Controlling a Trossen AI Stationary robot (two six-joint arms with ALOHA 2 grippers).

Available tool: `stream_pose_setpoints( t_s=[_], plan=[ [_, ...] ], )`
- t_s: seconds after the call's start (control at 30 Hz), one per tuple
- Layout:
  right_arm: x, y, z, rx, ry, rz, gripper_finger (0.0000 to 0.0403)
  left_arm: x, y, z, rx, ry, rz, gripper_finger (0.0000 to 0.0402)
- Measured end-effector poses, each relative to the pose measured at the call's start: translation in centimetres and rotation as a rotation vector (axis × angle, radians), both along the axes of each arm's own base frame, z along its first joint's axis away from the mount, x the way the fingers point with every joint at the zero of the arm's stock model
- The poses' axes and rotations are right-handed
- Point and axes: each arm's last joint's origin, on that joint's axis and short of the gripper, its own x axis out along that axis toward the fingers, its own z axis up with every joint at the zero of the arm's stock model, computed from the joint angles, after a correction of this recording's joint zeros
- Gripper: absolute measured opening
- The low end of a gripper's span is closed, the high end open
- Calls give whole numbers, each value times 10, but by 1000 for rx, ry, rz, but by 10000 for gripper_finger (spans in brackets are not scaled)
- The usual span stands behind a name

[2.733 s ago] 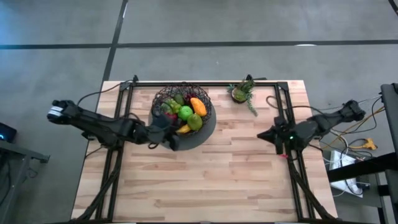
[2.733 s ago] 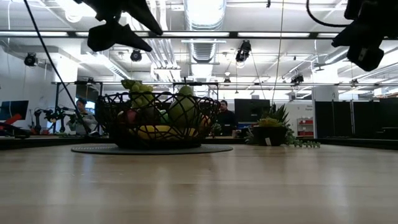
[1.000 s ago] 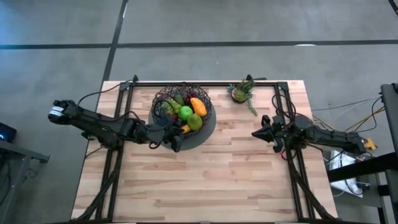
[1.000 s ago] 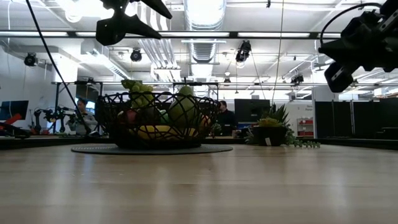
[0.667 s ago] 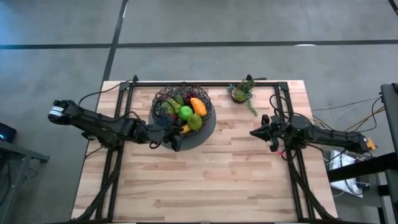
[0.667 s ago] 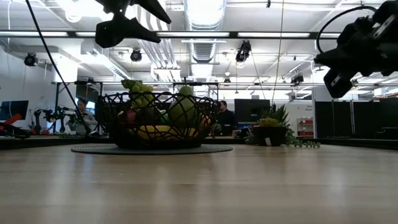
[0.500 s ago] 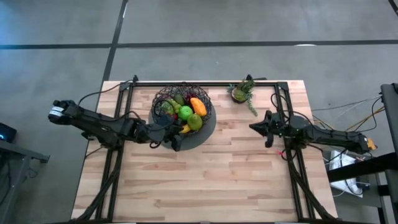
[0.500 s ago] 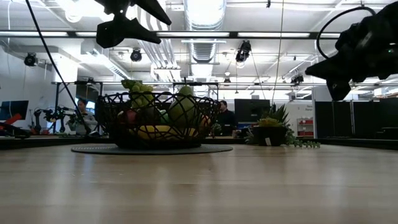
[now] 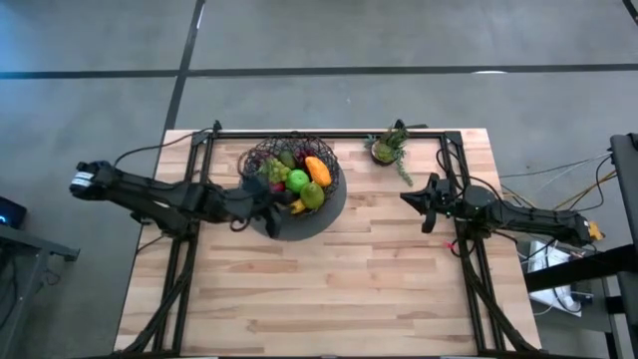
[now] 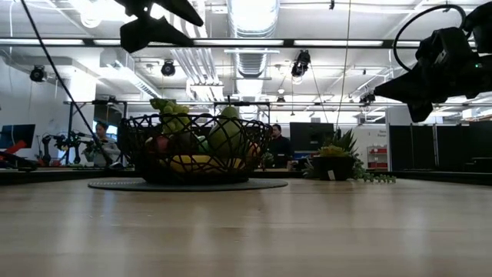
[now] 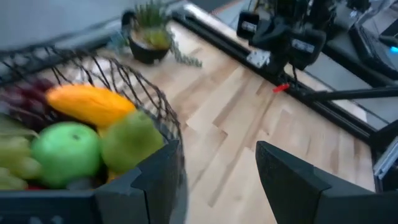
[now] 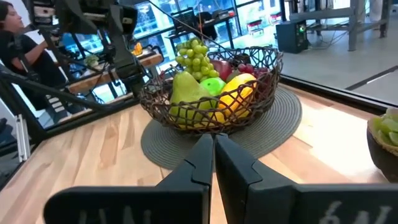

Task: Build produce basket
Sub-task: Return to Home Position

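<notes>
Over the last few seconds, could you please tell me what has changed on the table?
The right arm unfolded and lowered, and its shut right pincer shifted slightly toward the potted plant. The open left pincer drew back a little from the basket, toward the table's left side. Nothing was grasped or released. The basket, the produce in it, the grey mat and the plant stayed put.

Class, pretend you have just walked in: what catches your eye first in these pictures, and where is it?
The wire basket heaped with bright fruit, on a grey mat left of the table's middle. Then the left pincer, open and raised beside the basket, and the right pincer, shut, near the table's right edge.
</notes>
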Motion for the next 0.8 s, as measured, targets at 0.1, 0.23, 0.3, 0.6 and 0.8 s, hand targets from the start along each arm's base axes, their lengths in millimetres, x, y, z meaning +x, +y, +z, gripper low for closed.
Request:
stream_pose_setpoints(
  t_s=[0.1, 0.23, 0.3, 0.6, 0.8],
  plan=[
    [0, 0, 0, 0, 0, -1, 9, -19, 10, 2, 41, -23, 7, 193],
    [0, 0, 0, 0, 0, -1, 9, -49, 24, -4, 76, -65, 39, 193],
    [0, 0, 0, 0, -1, -2, 9, -63, 30, -8, 96, -104, 54, 193],
    [0, 0, 0, -1, -3, -4, 9, -97, 40, -46, 218, -276, 74, 193],
    [0, 0, 0, -1, -4, -4, 9, -101, 40, -71, 272, -232, 57, 193]
  ],
)
